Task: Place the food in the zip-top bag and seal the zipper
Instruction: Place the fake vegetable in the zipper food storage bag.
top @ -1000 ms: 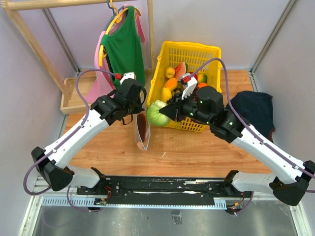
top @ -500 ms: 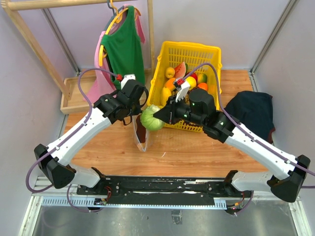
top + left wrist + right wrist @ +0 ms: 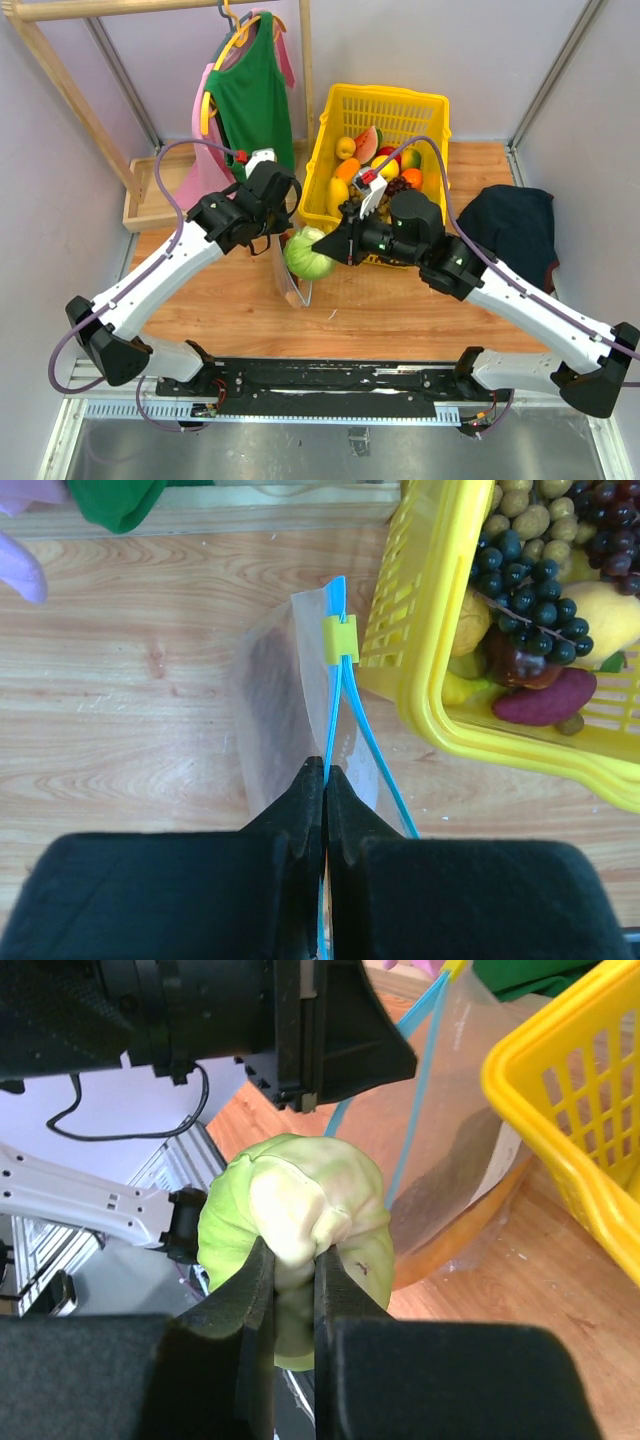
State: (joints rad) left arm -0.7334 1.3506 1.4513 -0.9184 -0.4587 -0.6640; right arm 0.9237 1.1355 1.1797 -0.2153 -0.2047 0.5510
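Note:
The clear zip-top bag (image 3: 292, 280) stands on the wooden table with its mouth up, a reddish-brown piece inside. My left gripper (image 3: 325, 780) is shut on one side of the bag's light-blue zipper (image 3: 335, 690), which carries a yellow slider (image 3: 340, 640). The other zipper side spreads away to the right. My right gripper (image 3: 293, 1260) is shut on a green round cabbage (image 3: 300, 1215) and holds it just above the bag mouth; it also shows in the top view (image 3: 307, 252). More toy food lies in the yellow basket (image 3: 430, 105).
A green and a pink shirt (image 3: 250, 90) hang on a wooden rack at the back left. A wooden tray (image 3: 150, 200) sits left. A dark cloth (image 3: 515, 225) lies at the right. Grapes (image 3: 530, 580) and a purple piece (image 3: 545, 700) lie in the basket.
My right gripper has carried the green cabbage left and down from the basket's front edge to over the bag mouth. The left gripper has kept its hold on the bag.

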